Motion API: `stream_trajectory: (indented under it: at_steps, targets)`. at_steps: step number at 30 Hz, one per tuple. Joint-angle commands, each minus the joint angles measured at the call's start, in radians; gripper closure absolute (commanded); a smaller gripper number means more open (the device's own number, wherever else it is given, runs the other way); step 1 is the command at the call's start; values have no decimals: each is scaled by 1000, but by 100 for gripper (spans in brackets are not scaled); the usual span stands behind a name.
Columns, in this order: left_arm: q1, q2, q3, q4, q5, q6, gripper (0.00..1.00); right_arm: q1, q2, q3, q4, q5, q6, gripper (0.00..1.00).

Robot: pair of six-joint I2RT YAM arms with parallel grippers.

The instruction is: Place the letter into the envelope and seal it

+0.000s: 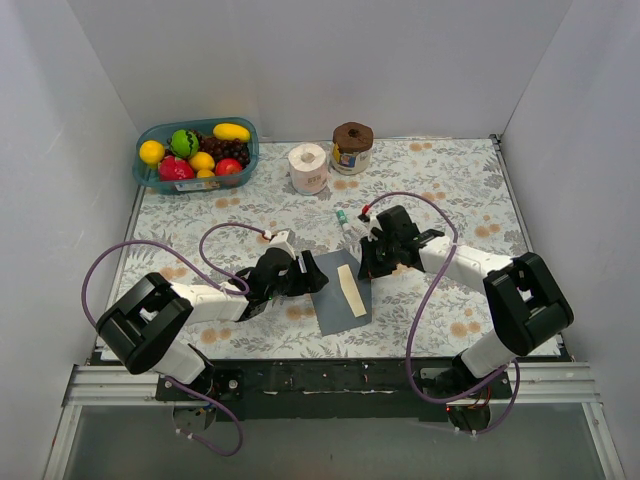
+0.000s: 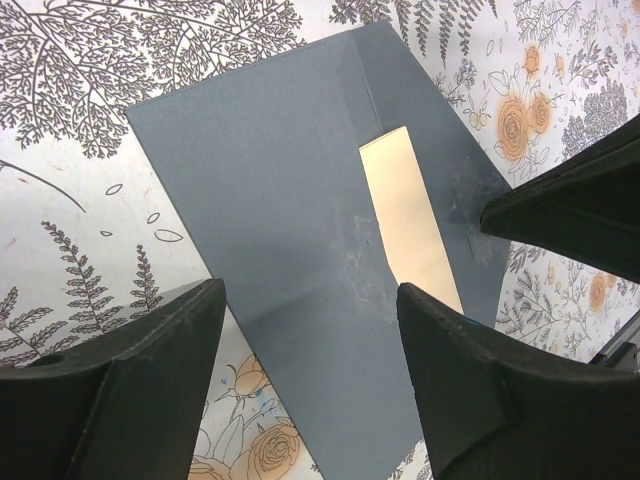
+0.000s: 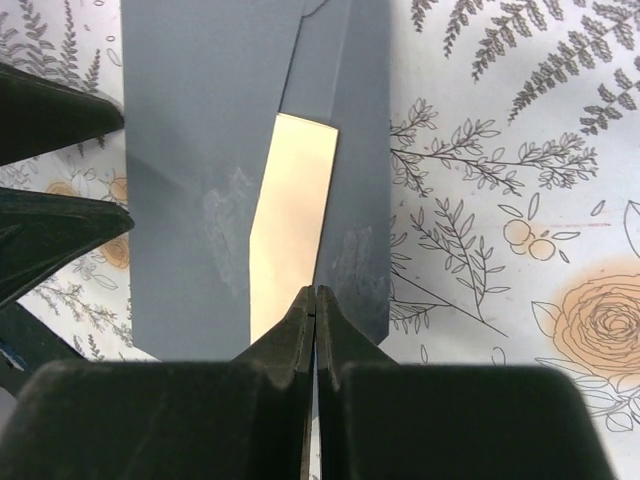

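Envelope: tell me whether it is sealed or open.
Open. On the envelope, a strip of the cream letter shows between main panel and flap, so the flap is not shut down.

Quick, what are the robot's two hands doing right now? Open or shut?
Left hand: open, holding nothing.
Right hand: shut, tips at the letter edge; a grip cannot be told.
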Motion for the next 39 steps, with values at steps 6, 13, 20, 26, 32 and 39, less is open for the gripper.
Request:
stream_trajectory:
  at_steps: [6,13,20,26,32,39]
  targets:
    - [9,9,-30,-119,-24,14,31,11,55,32,-28,80,3,99]
    - [9,6,-38,-116,-21,13,31,37,98,48,-26,91,9,99]
    - [9,6,-43,-107,-12,9,31,63,104,53,-35,108,11,99]
    - [9,9,-38,-103,-4,6,31,88,102,70,-54,137,9,99]
    - [9,12,-33,-101,-3,6,31,109,113,88,-71,160,9,99]
    - [9,13,-32,-103,0,6,31,132,131,108,-80,167,7,99]
